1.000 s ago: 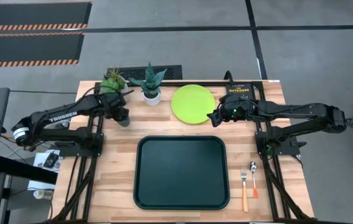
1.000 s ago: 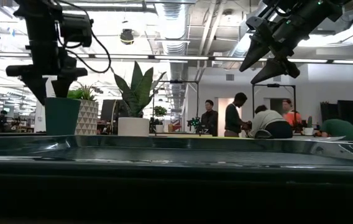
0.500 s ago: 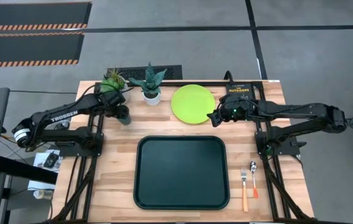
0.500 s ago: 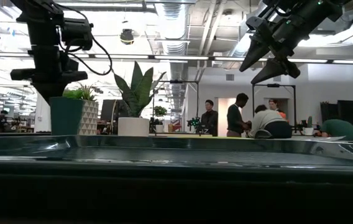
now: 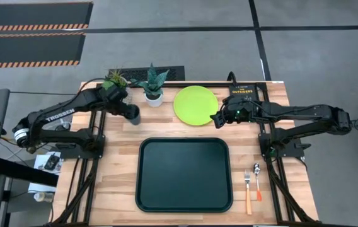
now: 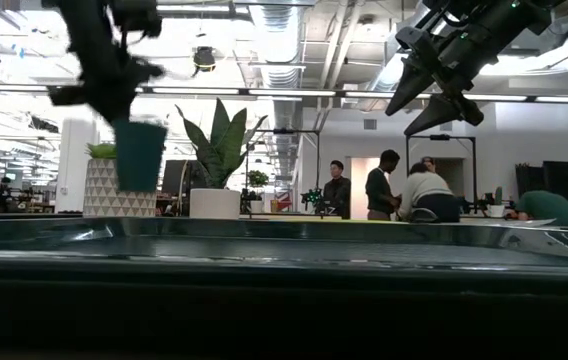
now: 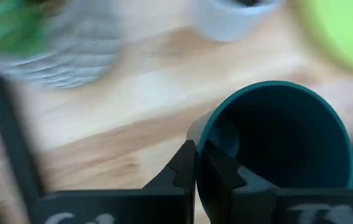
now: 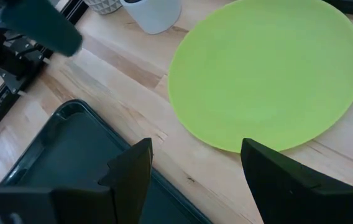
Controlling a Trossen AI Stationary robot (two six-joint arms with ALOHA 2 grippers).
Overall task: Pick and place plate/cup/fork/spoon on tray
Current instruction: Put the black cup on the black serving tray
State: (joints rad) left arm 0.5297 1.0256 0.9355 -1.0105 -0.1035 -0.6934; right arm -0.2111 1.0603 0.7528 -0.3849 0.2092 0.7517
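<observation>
- Since 1 s ago, my left gripper has lifted the cup, clamped by its wall, toward the tray.
- Thin rim grip: I fear it tilting or slipping.
- Right gripper hovers, fingers apart, by the plate.

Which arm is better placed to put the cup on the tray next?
Left. Its gripper is shut on the cup, lifted off the table near the tray. The right gripper hovers open by the plate.
</observation>
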